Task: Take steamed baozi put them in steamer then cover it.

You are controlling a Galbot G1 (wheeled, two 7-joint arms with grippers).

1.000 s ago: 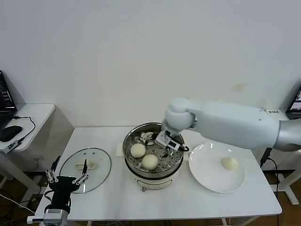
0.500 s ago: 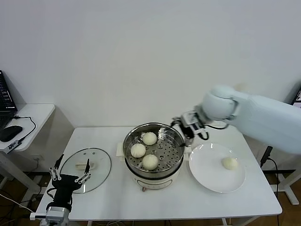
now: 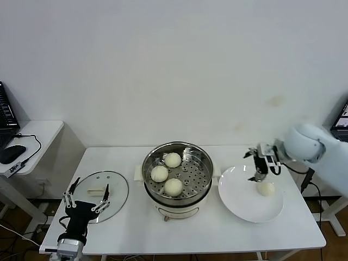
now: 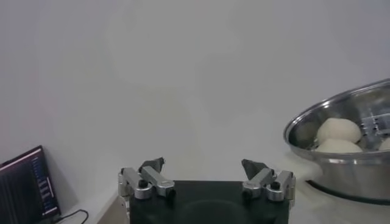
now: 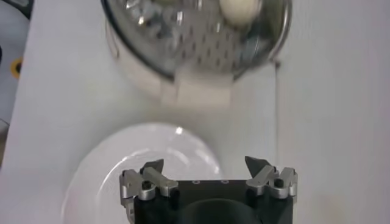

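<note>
The steamer stands mid-table with three baozi on its perforated tray. A fourth baozi lies on the white plate at the right. My right gripper is open and empty, hovering well above that baozi. The right wrist view shows the open gripper over the plate, with the steamer beyond. The glass cover lies flat on the table at the left. My left gripper is open and empty above the cover's near edge; the left wrist view shows the gripper and the steamer.
A side table with a mouse and cable stands at the far left. The table's front edge runs just below the plate and the cover. A wall is close behind.
My right gripper left the third baozi in the steamer, then swung right to above the plate's baozi. The left gripper shifted slightly over the cover.
</note>
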